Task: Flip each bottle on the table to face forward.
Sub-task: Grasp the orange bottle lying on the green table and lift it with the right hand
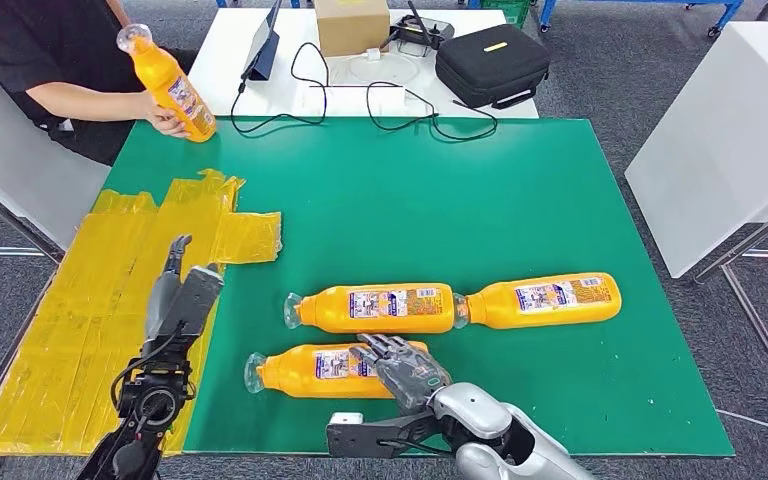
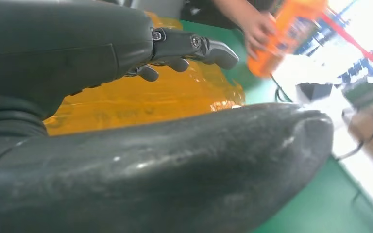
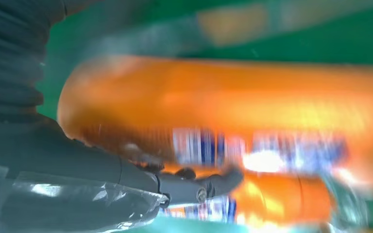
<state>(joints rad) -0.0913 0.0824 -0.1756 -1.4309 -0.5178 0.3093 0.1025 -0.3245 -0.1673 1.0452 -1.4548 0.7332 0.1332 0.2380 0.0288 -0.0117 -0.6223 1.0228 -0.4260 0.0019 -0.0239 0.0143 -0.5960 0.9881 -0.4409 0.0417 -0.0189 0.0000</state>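
Three orange bottles lie on their sides on the green mat (image 1: pixel 410 200). One bottle (image 1: pixel 375 308) sits mid-table, cap to the left, and a second (image 1: pixel 545 300) lies in line to its right. The nearest bottle (image 1: pixel 310 370) lies closer to me. My right hand (image 1: pixel 405 372) moves just above its base end with fingers stretched over it, not wrapped around. The blurred right wrist view shows dark fingers (image 3: pixel 199 187) against an orange bottle (image 3: pixel 223 102). My left hand (image 1: pixel 182 295) hovers open over yellow tape (image 1: pixel 110 300), holding nothing. It also appears in the left wrist view (image 2: pixel 77 58).
At the far left corner a person's hand holds a fourth orange bottle (image 1: pixel 170 85) upright; it also appears as the bottle (image 2: pixel 291 34). Behind the mat are a black case (image 1: pixel 490 65), a cardboard box (image 1: pixel 352 25) and cables (image 1: pixel 390 105). A white table (image 1: pixel 730 130) stands to the right.
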